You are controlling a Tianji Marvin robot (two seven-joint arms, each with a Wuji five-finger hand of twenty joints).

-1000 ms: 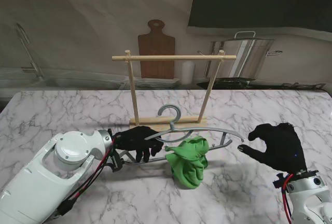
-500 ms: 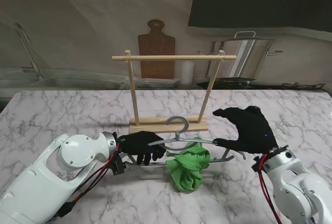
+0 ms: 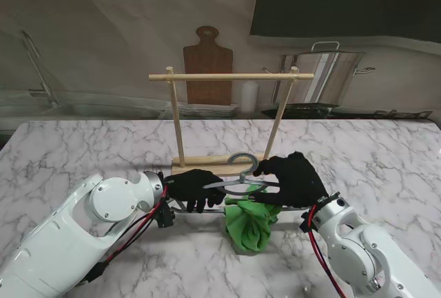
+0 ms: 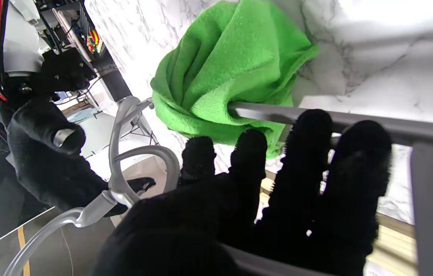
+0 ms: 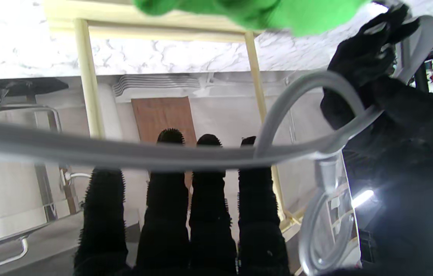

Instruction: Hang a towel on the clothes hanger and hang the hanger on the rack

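A grey clothes hanger (image 3: 238, 182) hangs just above the table in front of the wooden rack (image 3: 231, 76). My left hand (image 3: 195, 188) is shut on its left arm, seen close in the left wrist view (image 4: 297, 184). The green towel (image 3: 251, 220) is bunched over the lower bar (image 4: 354, 123) and droops to the marble; the left wrist view shows the towel (image 4: 231, 69) large. My right hand (image 3: 293, 177) reaches over the hanger's right shoulder beside the hook (image 3: 242, 160). Its fingers (image 5: 185, 207) stay straight, with the hanger arm (image 5: 124, 151) crossing them, not closed on it.
The rack's base (image 3: 207, 163) sits just beyond the hook, with two posts and a top bar. Behind the table stand a cutting board (image 3: 207, 70), a steel pot (image 3: 331, 74) and a dish rack (image 3: 34, 70). Marble table (image 3: 83, 146) extends to both sides.
My right hand swept in from the right and now sits on the hanger next to the hook. The hanger and towel shifted slightly toward me; the left hand kept its hold.
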